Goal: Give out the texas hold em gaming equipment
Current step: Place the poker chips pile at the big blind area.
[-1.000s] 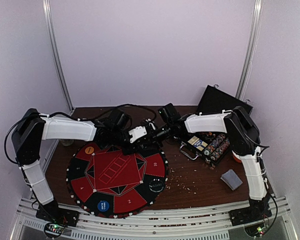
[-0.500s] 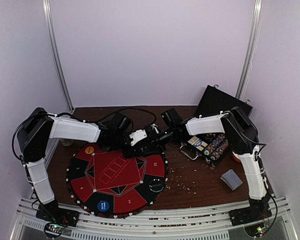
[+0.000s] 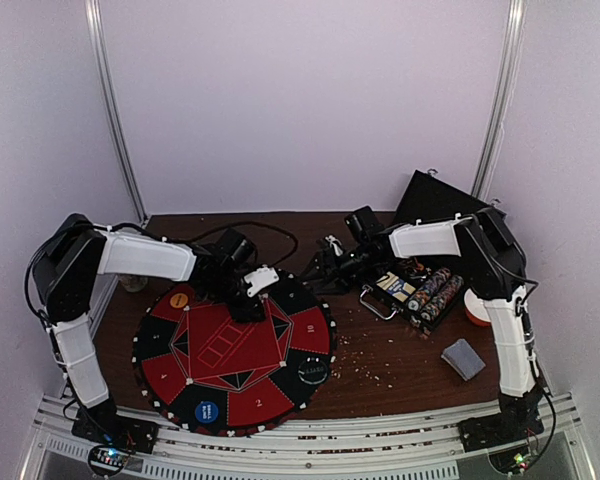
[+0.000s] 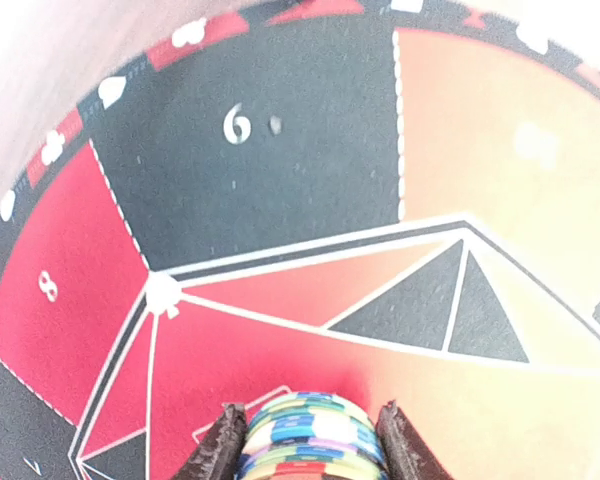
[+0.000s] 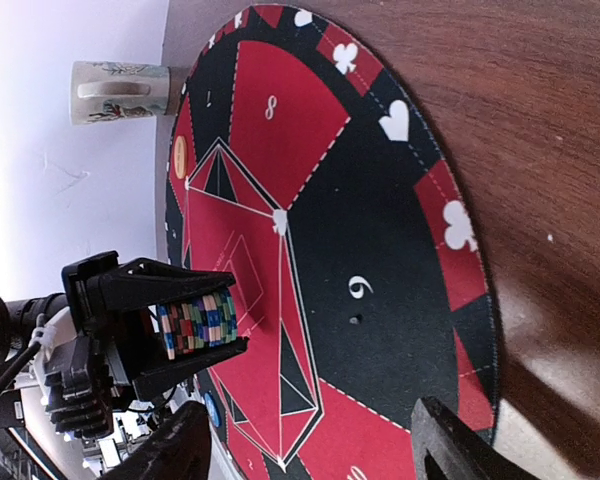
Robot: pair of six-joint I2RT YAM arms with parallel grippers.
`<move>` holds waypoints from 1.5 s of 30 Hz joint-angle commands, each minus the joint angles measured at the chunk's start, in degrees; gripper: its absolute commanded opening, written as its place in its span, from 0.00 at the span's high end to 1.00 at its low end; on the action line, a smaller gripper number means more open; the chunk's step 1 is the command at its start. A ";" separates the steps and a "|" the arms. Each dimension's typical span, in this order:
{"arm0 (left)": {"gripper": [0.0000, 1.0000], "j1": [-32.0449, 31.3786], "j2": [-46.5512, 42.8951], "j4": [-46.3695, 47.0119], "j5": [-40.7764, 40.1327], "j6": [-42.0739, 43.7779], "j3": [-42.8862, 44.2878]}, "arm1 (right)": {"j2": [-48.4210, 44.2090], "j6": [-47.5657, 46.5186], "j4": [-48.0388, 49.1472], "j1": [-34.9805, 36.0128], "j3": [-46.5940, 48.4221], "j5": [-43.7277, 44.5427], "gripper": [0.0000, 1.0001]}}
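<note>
A stack of striped poker chips (image 4: 310, 432) sits edge-on between my left gripper's (image 4: 310, 445) fingers (image 4: 218, 448), which are shut on it just above the red centre of the round mat (image 3: 280, 345). From the right wrist the same stack (image 5: 198, 322) shows clamped in the left jaws. My right gripper (image 5: 310, 450) stands open and empty over the mat's far edge (image 3: 325, 264), apart from the left gripper (image 3: 248, 297). On the mat lie a yellow disc (image 3: 179, 298), a blue disc (image 3: 206, 410) and a black disc (image 3: 313, 372). A grey-blue folded cloth (image 3: 463, 358) lies at the right.
The black hinged case (image 3: 425, 292) stands open at the back right with rows of chips inside, its lid (image 3: 442, 203) leaning on the wall. A mug (image 5: 120, 92) stands beyond the mat's left edge. Crumbs speckle the brown table (image 3: 380, 360).
The two grippers were together over the mat's far edge. The right gripper opened and drew back right; the left gripper carried the chip stack towards the mat's centre.
</note>
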 commanded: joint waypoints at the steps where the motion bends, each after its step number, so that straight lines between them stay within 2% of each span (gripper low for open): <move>1: 1.00 0.38 -1.52 0.15 -1.22 -2.01 -0.32 | -2.64 -2.97 -4.55 0.67 0.94 2.48 0.29; 8: 1.00 2.88 -3.14 -8.47 -3.33 -9.10 -0.38 | -5.14 -9.66 -14.67 0.58 4.13 9.16 0.29; 13: 1.00 7.84 -6.23 -15.75 -6.12 -16.01 -2.15 | -7.00 -12.58 -17.38 0.58 4.97 11.11 0.29; 19: 1.00 14.79 -9.68 -19.30 -8.22 -21.31 -5.17 | -8.27 -15.39 -19.36 0.49 5.71 11.57 0.29; 24: 1.00 21.60 -10.42 -18.33 -9.94 -23.23 -7.63 | -7.94 -18.29 -21.99 0.15 7.29 11.21 0.29; 34: 1.00 29.10 -9.11 -15.68 -14.19 -22.88 -7.44 | -8.82 -21.15 -23.90 -0.72 6.40 11.52 0.29; 39: 1.00 30.83 -8.50 -15.26 -15.19 -22.30 -8.20 | -9.23 -21.28 -24.15 -0.91 6.14 11.72 0.29; 45: 1.00 31.80 -9.23 -9.34 -15.13 -22.96 -10.06 | -8.72 -21.54 -24.79 -1.01 6.97 11.66 0.29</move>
